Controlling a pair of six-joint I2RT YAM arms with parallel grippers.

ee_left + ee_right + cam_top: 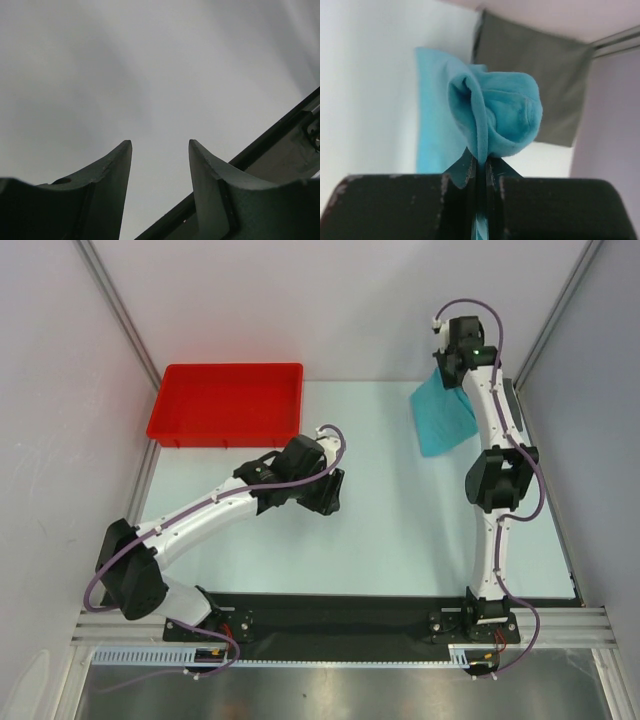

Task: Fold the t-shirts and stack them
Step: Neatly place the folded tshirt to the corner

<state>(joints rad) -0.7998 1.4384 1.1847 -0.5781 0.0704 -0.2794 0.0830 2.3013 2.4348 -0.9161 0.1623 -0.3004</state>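
Note:
The turquoise t-shirt (442, 415) hangs at the far right of the table, lifted by one edge. My right gripper (447, 365) is shut on it; the right wrist view shows its jaws pinching a bunched fold of the turquoise cloth (492, 117). The dark grey t-shirt (535, 100) lies flat as a folded rectangle beyond it in the corner; the arm hides part of it in the top view. My left gripper (330, 490) is open and empty over the table's middle, its fingers (112, 175) apart with nothing between them.
A red plastic tray (228, 403) stands at the far left of the table. Grey walls close in on both sides. A black rail (340, 620) runs along the near edge by the arm bases.

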